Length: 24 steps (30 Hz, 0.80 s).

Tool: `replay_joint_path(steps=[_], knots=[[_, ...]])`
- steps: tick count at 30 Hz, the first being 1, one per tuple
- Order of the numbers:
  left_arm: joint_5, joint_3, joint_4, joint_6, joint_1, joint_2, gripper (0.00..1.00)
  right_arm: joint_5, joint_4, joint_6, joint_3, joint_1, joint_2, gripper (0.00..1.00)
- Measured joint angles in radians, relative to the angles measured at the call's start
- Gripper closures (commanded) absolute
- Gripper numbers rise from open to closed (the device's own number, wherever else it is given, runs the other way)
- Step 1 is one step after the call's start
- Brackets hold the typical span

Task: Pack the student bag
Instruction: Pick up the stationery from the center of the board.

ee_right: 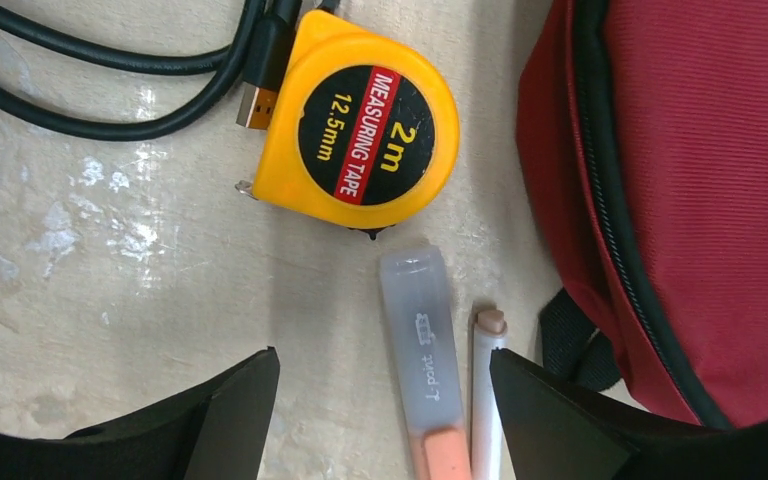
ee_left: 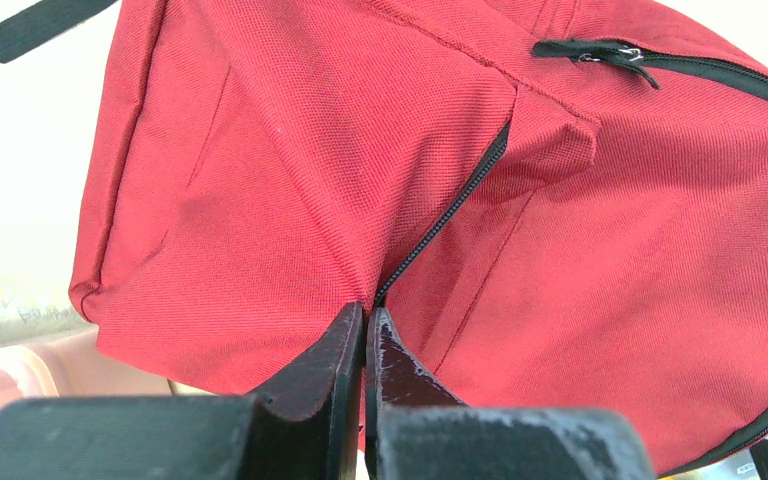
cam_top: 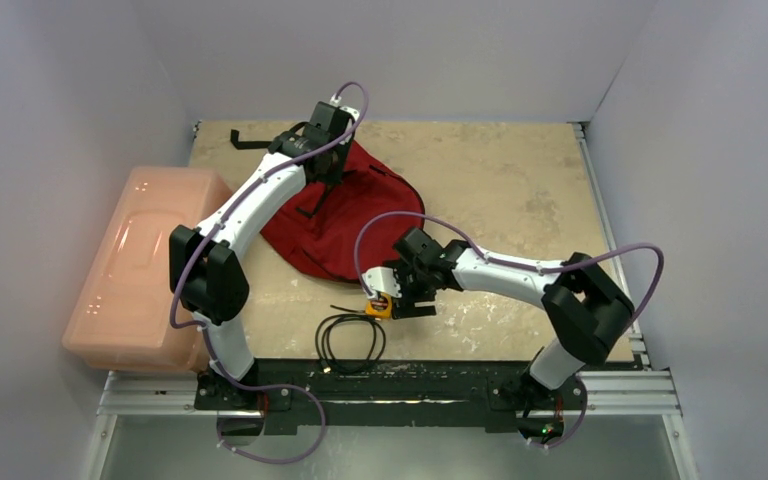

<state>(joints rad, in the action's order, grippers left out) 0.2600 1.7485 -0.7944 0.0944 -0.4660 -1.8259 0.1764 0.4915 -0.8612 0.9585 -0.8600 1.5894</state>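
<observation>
Black cable [cam_top: 350, 340] is coiled at lower centre of the top view, close to the near edge of the tabletop [cam_top: 520, 180]. Its USB-type plug lies against the yellow measuring tape [ee_right: 365, 135], marked 2m / 12.5mm, which sits just up and right of the coil. Right gripper [ee_right: 385, 390] hangs over this spot, jaws wide and holding nothing. Below the gap in the wrist view are a highlighter [ee_right: 425, 340] with frosted cap and orange body and a thin white pen [ee_right: 485, 390]. They lie flat, side by side, the pen just beside the bag's edge. Student bag [cam_top: 360, 215] is at the centre of the top view: dark red fabric, black zippers, slumped on the tabletop, its lower rim near the tape. Left gripper [ee_left: 365, 330] is at the bag's upper edge, jaws pressed almost together on the red fabric at the end of a black zipper line, and fabric creases run toward the tips. Black strap [cam_top: 250, 140] lies on the tabletop at upper left. Pale pink plastic box [cam_top: 145, 265] sits at the left of the frame, beside the tabletop and next to the left arm's elbow.
</observation>
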Motion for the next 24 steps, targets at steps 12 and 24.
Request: replay_joint_path(steps=[12, 24], knots=[[-0.005, 0.0, 0.0, 0.0, 0.0, 0.0, 1.0, 0.091, -0.019, -0.045, 0.013, 0.041, 0.087, 0.33], [-0.007, 0.0, 0.0, 0.0, 0.0, -0.001, 1.0, 0.189, 0.021, -0.035, 0.074, 0.048, 0.153, 0.77]])
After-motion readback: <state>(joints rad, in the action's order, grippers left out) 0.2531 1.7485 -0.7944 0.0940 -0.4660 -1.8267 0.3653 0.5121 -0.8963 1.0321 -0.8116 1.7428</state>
